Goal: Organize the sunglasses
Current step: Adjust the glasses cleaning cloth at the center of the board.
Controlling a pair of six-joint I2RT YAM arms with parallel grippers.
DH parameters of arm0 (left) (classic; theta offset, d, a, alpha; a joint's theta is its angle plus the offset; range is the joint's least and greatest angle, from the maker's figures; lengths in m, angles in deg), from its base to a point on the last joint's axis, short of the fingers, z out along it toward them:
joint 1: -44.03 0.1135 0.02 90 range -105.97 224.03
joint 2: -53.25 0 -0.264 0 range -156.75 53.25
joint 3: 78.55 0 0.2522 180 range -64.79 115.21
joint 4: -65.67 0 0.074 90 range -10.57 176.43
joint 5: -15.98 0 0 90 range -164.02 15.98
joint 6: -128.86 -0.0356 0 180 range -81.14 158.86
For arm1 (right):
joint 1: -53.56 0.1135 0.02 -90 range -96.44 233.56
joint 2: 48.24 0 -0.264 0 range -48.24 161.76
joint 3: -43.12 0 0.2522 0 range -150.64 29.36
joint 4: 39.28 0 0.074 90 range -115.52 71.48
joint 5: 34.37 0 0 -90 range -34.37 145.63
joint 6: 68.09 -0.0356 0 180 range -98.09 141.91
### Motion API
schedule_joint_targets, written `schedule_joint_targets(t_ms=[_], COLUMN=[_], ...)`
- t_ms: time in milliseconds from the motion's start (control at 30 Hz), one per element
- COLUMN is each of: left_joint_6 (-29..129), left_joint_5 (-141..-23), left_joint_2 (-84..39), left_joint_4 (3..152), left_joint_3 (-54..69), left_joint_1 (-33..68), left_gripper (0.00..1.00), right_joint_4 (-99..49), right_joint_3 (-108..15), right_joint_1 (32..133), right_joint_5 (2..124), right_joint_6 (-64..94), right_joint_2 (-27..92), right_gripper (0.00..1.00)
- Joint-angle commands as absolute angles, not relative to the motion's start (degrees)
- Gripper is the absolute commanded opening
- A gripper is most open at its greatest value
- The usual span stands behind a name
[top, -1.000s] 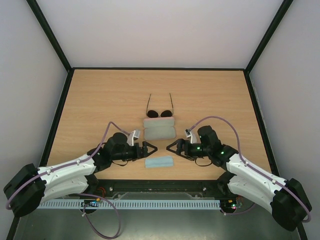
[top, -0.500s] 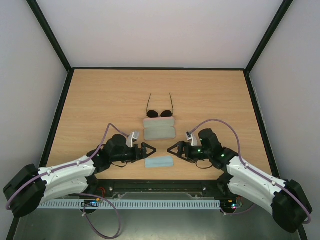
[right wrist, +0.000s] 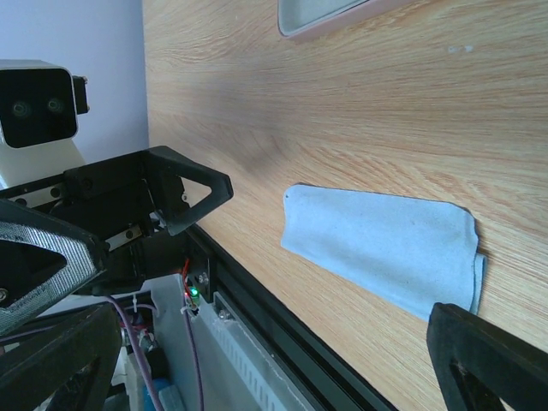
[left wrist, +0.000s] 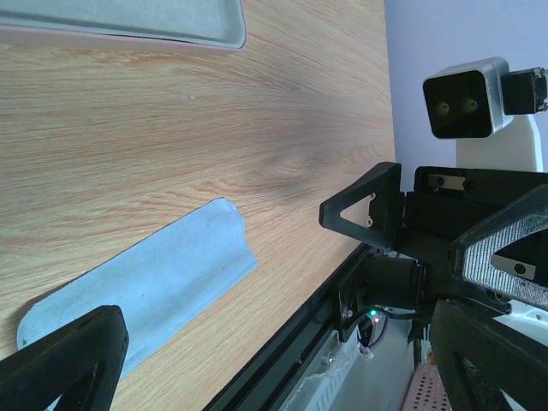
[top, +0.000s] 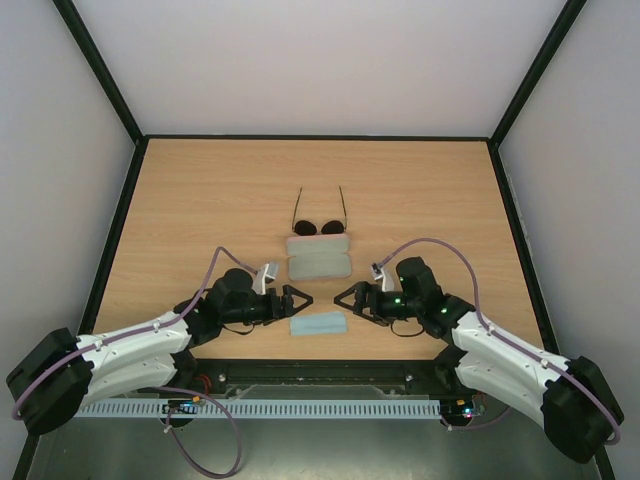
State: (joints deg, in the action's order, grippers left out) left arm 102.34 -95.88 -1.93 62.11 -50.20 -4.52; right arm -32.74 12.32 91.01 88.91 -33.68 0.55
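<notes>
The sunglasses [top: 319,226] lie on the table with their round dark lenses against the far edge of the open pink case [top: 319,256] and their temple arms pointing away. The case also shows in the left wrist view [left wrist: 128,21] and in the right wrist view [right wrist: 330,13]. My left gripper [top: 303,299] is open and empty, low over the table, left of the light blue cloth [top: 318,324]. My right gripper [top: 343,296] is open and empty, right of the cloth, facing the left one. Neither wrist view shows the sunglasses.
The cloth lies flat near the table's front edge, seen in the left wrist view [left wrist: 145,291] and the right wrist view [right wrist: 385,248]. The black front rail [left wrist: 291,342] runs just beyond it. Each wrist view shows the opposite gripper, the right one [left wrist: 368,205] and the left one [right wrist: 184,188].
Both grippers have barely moved over the last second. The sunglasses, case and cloth have not moved.
</notes>
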Motion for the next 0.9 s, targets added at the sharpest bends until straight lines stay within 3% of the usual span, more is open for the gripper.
schedule_joint_targets(t_ms=[0,867], left_joint_6=[102.32,105.13], left_joint_5=[-95.81,-97.11], left_joint_2=[-2.36,-9.04], left_joint_4=[60.71,50.13], left_joint_3=[-50.39,-52.42], left_joint_1=[-4.28,-5.12], left_gripper=[0.99,0.99], right_joint_4=[-33.98,-41.91], right_joint_3=[12.6,14.07], right_joint_1=[90.73,90.73], right_joint_5=[90.6,94.92], right_joint_6=[-33.9,-36.64], right_joint_2=[1.22,6.75], right_gripper=[0.99,0.99])
